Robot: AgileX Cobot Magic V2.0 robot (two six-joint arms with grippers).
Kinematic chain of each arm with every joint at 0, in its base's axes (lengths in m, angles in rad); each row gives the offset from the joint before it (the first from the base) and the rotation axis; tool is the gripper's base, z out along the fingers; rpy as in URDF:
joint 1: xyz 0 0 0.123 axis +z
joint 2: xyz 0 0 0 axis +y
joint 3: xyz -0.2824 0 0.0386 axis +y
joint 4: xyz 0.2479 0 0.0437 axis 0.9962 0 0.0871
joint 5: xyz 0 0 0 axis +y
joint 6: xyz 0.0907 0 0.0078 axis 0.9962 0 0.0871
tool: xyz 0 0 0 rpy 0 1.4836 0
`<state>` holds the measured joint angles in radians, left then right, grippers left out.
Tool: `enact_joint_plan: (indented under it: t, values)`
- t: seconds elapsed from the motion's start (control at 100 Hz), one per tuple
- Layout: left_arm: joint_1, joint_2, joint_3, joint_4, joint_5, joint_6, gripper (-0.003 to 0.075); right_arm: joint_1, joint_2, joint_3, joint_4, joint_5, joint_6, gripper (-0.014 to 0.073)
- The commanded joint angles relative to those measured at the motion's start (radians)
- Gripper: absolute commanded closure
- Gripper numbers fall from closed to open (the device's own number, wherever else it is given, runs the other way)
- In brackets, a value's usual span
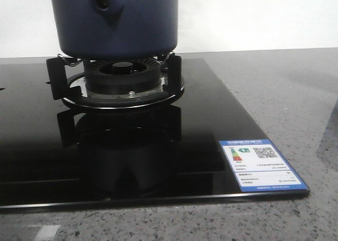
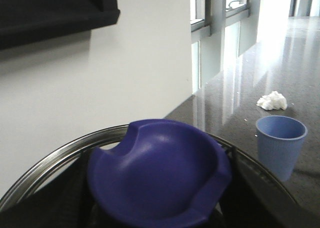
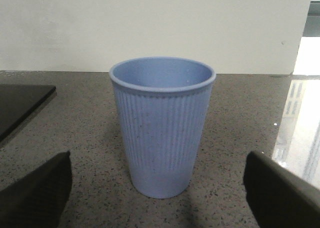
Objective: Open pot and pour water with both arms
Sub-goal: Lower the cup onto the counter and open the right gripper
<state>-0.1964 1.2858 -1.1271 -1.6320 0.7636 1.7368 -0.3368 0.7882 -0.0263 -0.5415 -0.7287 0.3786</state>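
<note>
Navy-blue pot (image 1: pixel 117 21) is sitting on the burner (image 1: pixel 122 78), while the right gripper (image 3: pixel 159 188), fingers spread, is bracketing the ribbed pale-blue cup (image 3: pixel 161 125) for grasping; left gripper's state is unclear.

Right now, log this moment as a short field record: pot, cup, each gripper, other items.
pot: dark blue pot standing on the burner
cup: pale blue ribbed cup, upright on the counter, apart from the stove
left gripper: close over a dark blue knob; state unclear
right gripper: open, fingers either side of cup, not touching
other: crumpled tissue beyond cup
</note>
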Motion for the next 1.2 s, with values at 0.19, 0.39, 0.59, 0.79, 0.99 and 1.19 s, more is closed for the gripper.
enact_joint_plan:
  t: [0.19, 0.39, 0.59, 0.79, 0.99, 1.19]
  values:
    - [-0.043, 0.1, -0.034, -0.077, 0.007, -0.009, 0.0405, 0.009, -0.004, -0.021, 0.021, -0.066, 0.003, -0.0037]
    - [-0.046, 0.147, -0.034, -0.081, 0.019, -0.009, 0.0405, 0.009, -0.004, -0.021, 0.021, -0.066, 0.003, -0.0037]
    - [-0.046, 0.151, -0.034, -0.081, 0.01, -0.007, 0.0405, 0.009, -0.004, -0.021, 0.021, -0.066, 0.003, -0.0037]
    - [-0.046, 0.153, -0.034, -0.087, 0.005, 0.002, 0.0405, 0.009, -0.004, -0.021, 0.021, -0.066, 0.003, -0.0037]
    - [-0.046, 0.171, -0.034, -0.126, 0.003, 0.029, 0.0405, 0.009, -0.004, -0.021, 0.021, -0.066, 0.003, -0.0037]
    - [-0.046, 0.17, -0.034, -0.122, 0.003, 0.029, 0.0405, 0.009, -0.004, -0.021, 0.021, -0.066, 0.003, -0.0037]
